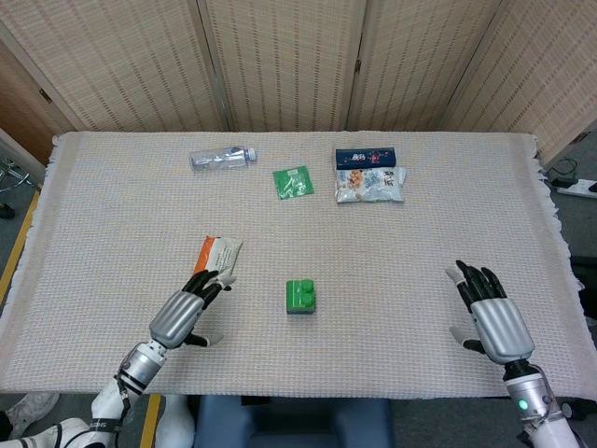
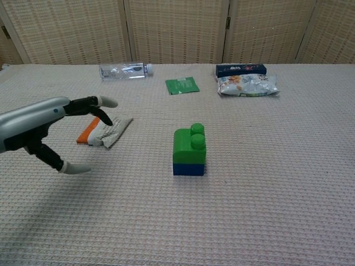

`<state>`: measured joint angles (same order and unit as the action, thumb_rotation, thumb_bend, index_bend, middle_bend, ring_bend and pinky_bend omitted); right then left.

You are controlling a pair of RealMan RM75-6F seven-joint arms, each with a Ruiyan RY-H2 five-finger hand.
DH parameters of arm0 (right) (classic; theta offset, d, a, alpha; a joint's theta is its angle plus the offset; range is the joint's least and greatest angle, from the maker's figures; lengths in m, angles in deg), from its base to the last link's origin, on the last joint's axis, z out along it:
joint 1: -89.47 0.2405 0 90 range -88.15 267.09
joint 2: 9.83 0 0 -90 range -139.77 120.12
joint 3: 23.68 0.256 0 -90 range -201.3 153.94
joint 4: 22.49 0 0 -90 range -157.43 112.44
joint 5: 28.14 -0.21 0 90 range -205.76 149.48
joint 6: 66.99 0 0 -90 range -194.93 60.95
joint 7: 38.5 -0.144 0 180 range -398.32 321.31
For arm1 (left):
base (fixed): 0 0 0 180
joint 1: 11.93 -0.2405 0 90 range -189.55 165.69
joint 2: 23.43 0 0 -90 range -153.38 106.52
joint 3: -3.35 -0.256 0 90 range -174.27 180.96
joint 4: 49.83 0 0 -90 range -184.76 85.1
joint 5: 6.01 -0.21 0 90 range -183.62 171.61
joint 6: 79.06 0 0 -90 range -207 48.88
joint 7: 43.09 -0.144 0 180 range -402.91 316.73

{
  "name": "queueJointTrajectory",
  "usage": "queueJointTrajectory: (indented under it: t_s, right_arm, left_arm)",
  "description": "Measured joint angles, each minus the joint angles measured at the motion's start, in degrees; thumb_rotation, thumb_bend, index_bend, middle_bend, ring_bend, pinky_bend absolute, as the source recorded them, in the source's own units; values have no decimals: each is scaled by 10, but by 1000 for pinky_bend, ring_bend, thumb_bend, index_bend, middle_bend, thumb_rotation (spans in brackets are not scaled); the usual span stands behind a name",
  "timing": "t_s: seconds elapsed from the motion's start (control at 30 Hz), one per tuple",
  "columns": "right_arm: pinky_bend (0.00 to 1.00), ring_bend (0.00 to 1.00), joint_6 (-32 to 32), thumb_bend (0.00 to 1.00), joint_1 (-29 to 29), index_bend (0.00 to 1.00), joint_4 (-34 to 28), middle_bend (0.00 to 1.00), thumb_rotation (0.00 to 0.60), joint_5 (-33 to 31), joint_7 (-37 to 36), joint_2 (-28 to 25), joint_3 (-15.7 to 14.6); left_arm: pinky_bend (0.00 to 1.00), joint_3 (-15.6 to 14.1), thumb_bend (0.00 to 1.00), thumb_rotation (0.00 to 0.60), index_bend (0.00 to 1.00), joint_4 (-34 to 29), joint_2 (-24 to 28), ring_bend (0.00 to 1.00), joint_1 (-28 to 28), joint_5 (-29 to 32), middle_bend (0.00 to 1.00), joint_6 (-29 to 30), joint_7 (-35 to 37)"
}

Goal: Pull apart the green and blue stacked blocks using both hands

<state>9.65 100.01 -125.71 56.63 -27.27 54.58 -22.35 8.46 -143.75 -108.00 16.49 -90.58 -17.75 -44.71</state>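
A green block (image 1: 300, 294) (image 2: 189, 144) sits stacked on a blue block (image 2: 188, 169) near the middle of the table, towards the front. My left hand (image 1: 183, 313) (image 2: 39, 125) hovers open to the left of the stack, fingers spread and pointing forward and to the right, holding nothing. My right hand (image 1: 492, 313) is open at the front right, well away from the blocks, and shows only in the head view.
An orange and white packet (image 1: 216, 258) (image 2: 104, 128) lies just beyond my left hand. Further back are a clear bottle (image 1: 221, 158), a green sachet (image 1: 293, 181), a snack bag (image 1: 370, 185) and a dark blue box (image 1: 366, 156). A woven cloth (image 1: 112, 205) covers the table.
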Motion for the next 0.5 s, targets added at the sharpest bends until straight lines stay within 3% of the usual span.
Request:
queueJointTrajectory:
  t_s: [0.2,0.5]
  right_arm:
    - [0,0,-4,314,2,0,3,0,600,-8,-17,-7,5]
    - [0,0,-13,313,5,0,3,0,600,-12,-28,-12,7]
  left_arm:
    - [0,28,241,600,91,-4,-46,37,25,66,251,-26,-55]
    - [0,63,237,600,83,15,-117,32,53,144,251,-37,-68]
